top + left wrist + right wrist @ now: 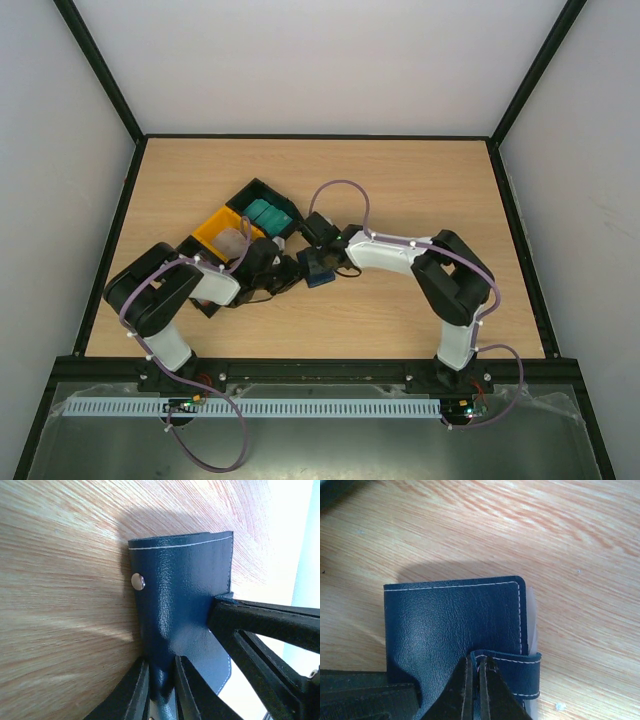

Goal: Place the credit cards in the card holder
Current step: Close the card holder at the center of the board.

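Note:
The card holder [320, 268], a navy wallet with white stitching, lies folded on the table between both arms. My left gripper [161, 661] is shut on one edge of the card holder [180, 590], whose metal snap stud [138, 581] is showing. My right gripper [479, 659] is shut on the end of the snap tab [517, 672], which wraps round the card holder [450, 625]. The edges of clear plastic sleeves poke out of its open side. Teal credit cards [268, 213] and a whitish one [232, 241] lie in the tray.
The black-and-yellow three-compartment tray [215, 225] stands just behind my left gripper [292, 272], left of my right gripper [322, 252]. Black frame rails border the wooden table [400, 180] on all sides.

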{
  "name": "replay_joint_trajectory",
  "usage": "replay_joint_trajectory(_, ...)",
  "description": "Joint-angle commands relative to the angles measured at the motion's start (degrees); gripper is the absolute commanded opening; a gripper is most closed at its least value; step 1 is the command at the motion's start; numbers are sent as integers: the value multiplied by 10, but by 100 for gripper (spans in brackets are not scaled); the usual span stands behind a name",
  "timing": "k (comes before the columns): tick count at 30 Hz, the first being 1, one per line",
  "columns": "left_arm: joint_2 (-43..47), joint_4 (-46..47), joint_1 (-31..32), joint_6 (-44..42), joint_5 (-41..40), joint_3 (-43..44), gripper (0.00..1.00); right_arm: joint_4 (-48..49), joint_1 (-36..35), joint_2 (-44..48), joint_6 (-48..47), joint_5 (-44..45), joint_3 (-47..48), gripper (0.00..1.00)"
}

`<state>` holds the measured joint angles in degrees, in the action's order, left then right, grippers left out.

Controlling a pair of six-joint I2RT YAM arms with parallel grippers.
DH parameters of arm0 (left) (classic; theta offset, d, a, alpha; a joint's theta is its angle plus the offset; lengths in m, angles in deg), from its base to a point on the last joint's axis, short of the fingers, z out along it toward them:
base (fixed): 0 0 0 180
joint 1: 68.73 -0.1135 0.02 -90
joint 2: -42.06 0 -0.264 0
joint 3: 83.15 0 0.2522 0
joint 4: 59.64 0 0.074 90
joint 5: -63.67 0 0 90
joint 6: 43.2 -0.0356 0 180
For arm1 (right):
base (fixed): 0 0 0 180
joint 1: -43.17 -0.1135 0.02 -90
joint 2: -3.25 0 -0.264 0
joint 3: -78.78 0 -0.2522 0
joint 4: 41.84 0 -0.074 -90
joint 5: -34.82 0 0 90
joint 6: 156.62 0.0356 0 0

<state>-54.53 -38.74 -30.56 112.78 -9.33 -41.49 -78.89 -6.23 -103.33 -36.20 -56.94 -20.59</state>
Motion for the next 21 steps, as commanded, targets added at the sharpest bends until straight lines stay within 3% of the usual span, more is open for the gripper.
replay_joint_trajectory(1, -22, -49, 0, -12, -3, -10, 15, -86, -1, 11, -15, -81, -31, 2)
replay_joint_trajectory(21, -26, -80, 1, -26, -20, 1, 15, -39, 59, 70, -19, -174, -78, 2)
